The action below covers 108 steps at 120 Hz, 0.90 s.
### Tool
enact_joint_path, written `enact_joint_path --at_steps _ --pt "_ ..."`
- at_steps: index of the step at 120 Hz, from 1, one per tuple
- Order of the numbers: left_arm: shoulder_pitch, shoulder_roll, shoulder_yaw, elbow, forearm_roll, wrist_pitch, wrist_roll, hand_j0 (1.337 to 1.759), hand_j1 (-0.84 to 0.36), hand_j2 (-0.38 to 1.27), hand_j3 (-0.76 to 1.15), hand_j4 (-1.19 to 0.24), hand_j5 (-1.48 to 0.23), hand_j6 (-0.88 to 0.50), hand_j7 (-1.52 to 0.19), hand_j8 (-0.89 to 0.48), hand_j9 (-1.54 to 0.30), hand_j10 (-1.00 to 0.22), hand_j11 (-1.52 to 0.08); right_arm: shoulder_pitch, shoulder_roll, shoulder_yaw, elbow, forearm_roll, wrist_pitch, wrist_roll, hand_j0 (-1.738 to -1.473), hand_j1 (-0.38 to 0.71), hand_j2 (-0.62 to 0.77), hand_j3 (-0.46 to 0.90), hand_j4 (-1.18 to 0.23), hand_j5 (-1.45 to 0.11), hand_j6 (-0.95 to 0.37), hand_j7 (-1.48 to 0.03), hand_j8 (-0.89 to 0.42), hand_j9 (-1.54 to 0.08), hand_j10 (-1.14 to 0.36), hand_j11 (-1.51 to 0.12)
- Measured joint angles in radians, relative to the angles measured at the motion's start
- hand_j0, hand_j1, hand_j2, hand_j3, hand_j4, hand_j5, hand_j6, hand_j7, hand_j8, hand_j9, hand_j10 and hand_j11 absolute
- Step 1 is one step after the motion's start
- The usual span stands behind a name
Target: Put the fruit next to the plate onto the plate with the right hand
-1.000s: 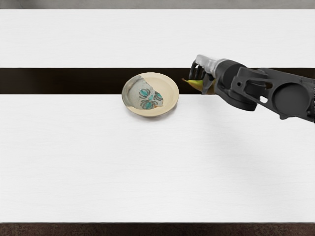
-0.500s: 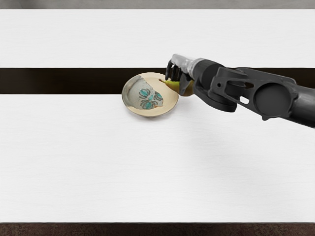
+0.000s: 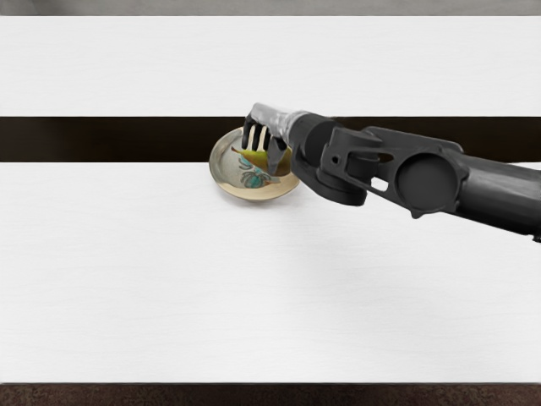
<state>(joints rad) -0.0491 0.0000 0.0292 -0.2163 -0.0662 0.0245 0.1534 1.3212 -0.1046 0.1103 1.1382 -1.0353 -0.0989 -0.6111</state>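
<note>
The right hand [image 3: 265,145] hangs over the plate [image 3: 221,161], its dark fingers curled downward like a cage around the fruit [image 3: 256,159], which shows only as a yellow-green patch between them. Whether the fruit already rests on the plate or is held just above it cannot be told from this angle. The plate is a shallow, round, glossy ceramic dish, cream with teal painted motifs. It sits at the far edge of the near white slab of the worktop [image 3: 254,296], where a dark band [image 3: 101,139] crosses from left to right. The fruit looks pear-like: smooth-skinned, rounded, probably light, firm but easy to bruise, and likely to roll once it is let go. The broad belly is the safest place to grip, with fingers on opposite sides, since the skin could slip under a hard squeeze. The plate is stiff and brittle, so a gentle release seems wise. Only 1 arm shows.
</note>
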Motion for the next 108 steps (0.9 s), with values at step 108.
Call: enact_joint_path --at_steps 108 --pt "0.0 0.0 0.0 0.0 0.0 0.0 0.0 1.658 0.35 0.0 0.0 0.0 0.0 0.0 0.0 0.0 0.0 0.0 0.0 0.001 0.104 -0.013 -0.144 -0.01 -0.018 0.0 -1.658 -0.04 0.07 0.0 -0.3 -0.39 -0.29 -0.39 -0.28 -0.39 -0.27 -0.39"
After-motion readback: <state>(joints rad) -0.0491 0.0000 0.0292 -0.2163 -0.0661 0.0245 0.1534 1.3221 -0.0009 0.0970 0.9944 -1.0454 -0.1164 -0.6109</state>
